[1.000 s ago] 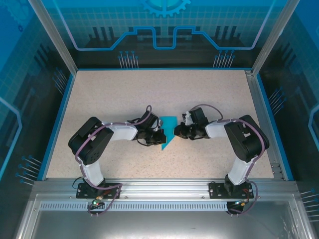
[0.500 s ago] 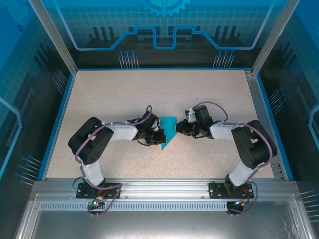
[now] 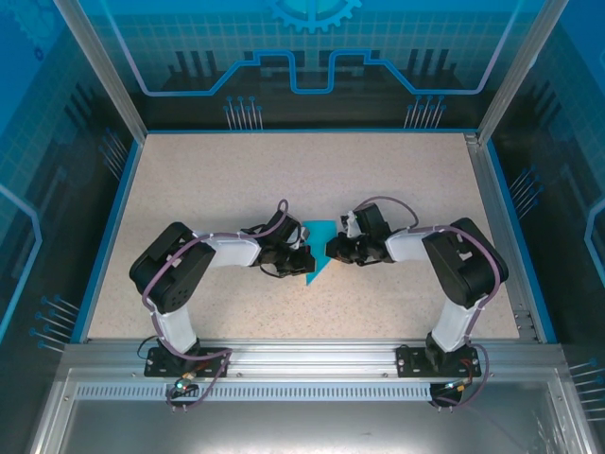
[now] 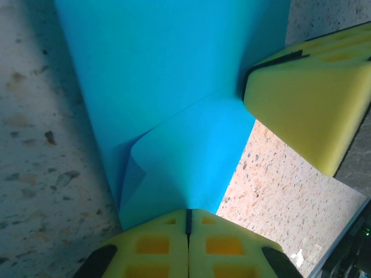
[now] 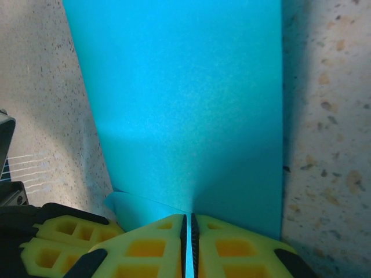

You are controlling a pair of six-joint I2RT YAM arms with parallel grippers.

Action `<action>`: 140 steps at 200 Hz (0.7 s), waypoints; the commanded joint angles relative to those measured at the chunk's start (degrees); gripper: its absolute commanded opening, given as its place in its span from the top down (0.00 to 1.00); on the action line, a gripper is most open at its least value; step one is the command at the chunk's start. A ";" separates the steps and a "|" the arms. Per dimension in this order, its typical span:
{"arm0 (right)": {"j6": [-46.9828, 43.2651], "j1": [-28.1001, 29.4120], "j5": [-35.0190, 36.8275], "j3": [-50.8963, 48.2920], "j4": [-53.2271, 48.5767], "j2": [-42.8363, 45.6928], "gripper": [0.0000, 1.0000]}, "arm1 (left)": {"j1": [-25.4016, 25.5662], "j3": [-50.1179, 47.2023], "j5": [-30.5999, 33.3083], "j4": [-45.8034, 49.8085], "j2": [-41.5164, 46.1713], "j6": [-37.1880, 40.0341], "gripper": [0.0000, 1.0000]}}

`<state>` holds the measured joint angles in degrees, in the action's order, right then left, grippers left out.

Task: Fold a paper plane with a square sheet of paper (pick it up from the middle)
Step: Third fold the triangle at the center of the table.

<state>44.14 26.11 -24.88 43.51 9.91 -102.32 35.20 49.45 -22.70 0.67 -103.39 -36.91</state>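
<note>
Speckled tabletop [image 3: 284, 170], teal paper [image 3: 319, 241] in left pincer's grasp, right pincer slightly open at its edge.

- The overhead view is bright and even, lit from above. The speckled tabletop [image 3: 236, 180] reads pale with no glare, and the arms cast only short, soft shadows.
- The enclosure walls are dimmer and tinted blue. The frame posts splay outward towards the corners, a mild wide-angle stretch.
- In the left wrist view the teal paper [image 4: 168, 87] is saturated, with a dark shadow band along its left edge.
- In the right wrist view the paper dims towards the bottom, and shadow darkens the table at right.
- The yellow finger pads [image 4: 151, 246] nearest each lens look slightly soft.
</note>
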 commanded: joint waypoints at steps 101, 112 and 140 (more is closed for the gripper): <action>-3.71 -7.30 -1.59 -0.77 -21.88 16.94 0.72 | -0.10 2.18 1.73 5.52 4.06 1.52 0.74; -4.67 -7.26 -1.37 -2.12 -22.30 18.87 0.67 | -0.10 2.99 2.33 6.06 5.46 2.01 0.71; -7.01 -7.52 -2.08 -2.78 -21.01 18.72 0.62 | -0.11 3.66 7.24 7.91 7.84 2.20 0.67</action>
<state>39.90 18.96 -26.20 41.67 -6.92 -82.72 35.20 50.96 -20.01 4.73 -99.04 -35.81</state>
